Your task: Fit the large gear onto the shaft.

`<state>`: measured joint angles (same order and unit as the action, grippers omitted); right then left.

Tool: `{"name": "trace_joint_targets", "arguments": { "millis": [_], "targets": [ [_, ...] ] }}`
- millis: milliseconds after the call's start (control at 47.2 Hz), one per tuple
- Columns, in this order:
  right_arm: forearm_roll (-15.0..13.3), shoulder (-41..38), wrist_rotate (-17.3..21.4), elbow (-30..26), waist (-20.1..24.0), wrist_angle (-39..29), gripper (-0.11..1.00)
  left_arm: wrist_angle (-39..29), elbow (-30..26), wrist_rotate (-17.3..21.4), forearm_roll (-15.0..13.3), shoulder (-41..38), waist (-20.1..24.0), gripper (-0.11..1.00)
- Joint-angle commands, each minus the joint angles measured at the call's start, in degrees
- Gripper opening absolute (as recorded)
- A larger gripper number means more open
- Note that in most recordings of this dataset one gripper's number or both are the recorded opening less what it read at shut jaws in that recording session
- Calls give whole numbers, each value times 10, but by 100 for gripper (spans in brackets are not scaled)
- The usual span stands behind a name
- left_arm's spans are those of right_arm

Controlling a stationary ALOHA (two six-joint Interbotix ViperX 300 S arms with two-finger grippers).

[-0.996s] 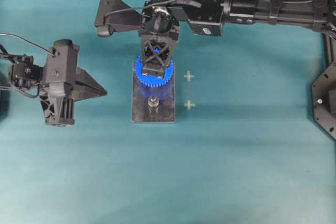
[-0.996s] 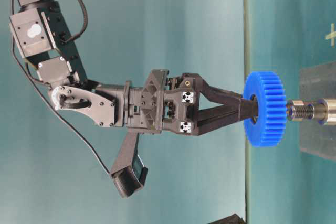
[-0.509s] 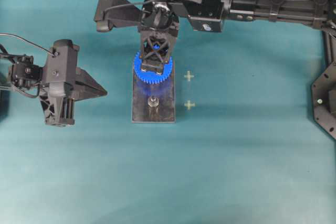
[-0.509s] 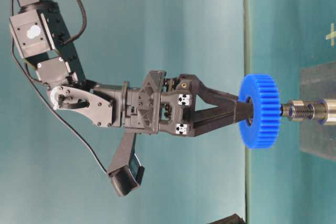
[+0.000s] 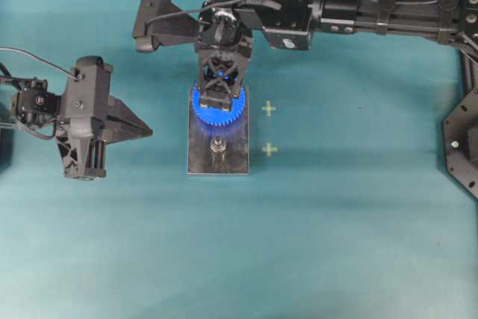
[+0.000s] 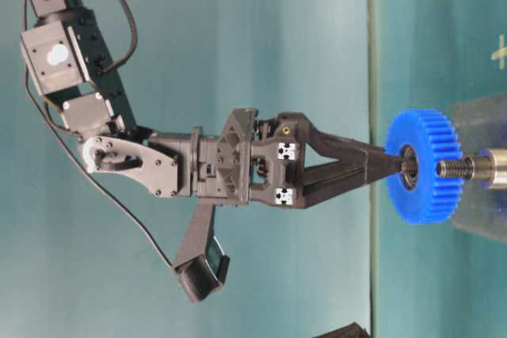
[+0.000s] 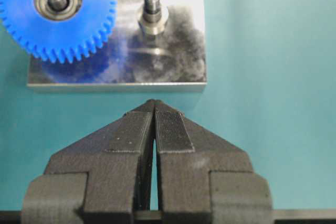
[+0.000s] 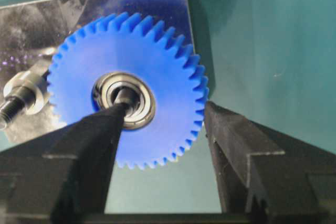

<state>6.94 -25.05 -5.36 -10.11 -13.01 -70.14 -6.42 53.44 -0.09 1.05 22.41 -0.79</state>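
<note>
So the large gear (image 5: 221,116) is at the far end of the grey plate (image 7: 178,61), right over where the shaft should be. I can actually see the shaft's tip in the middle of the gear's bearing. The other peg (image 7: 151,9) stands bare just beside the gear. From the table-level view the gear looks to be riding up around peg-tip height rather than down at the collar, so my guess is it's started but not seated. Don't quote me on that.

Handling-wise it looks like hard plastic: light, stiff, not fragile. The metal bearing in the middle probably fits the steel peg closely, so I'd expect it to bind if it goes on tilted. Best hold is likely what's happening here, or a pinch across the toothed rim, where the teeth give some bite.

The right gripper (image 8: 163,107) has one finger (image 8: 89,140) over the bearing hole and the other finger (image 8: 231,150) outside the teeth. I honestly can't tell if it's clamping or just loosely straddling.

The right arm stretches in along the far side of the table with its wrist bent, so the gripper points straight down at the plate. The left gripper (image 7: 155,103) is closed on nothing, held slanting downward and aimed at the plate from the side, not touching it.
</note>
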Motion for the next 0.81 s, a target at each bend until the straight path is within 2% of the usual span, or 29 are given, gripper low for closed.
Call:
{"name": "trace_joint_targets", "arguments": {
  "millis": [0,233,784],
  "targets": [
    [2,14,-1,-12,3,-1,62,5,-7,-1,2,3,0,0],
    [2,18,1,-13,2,-1,67,5,-8,0,1,3,0,0],
    [3,47,-10,-10,26,-25,67,5,-8,-1,2,3,0,0]
  ]
}}
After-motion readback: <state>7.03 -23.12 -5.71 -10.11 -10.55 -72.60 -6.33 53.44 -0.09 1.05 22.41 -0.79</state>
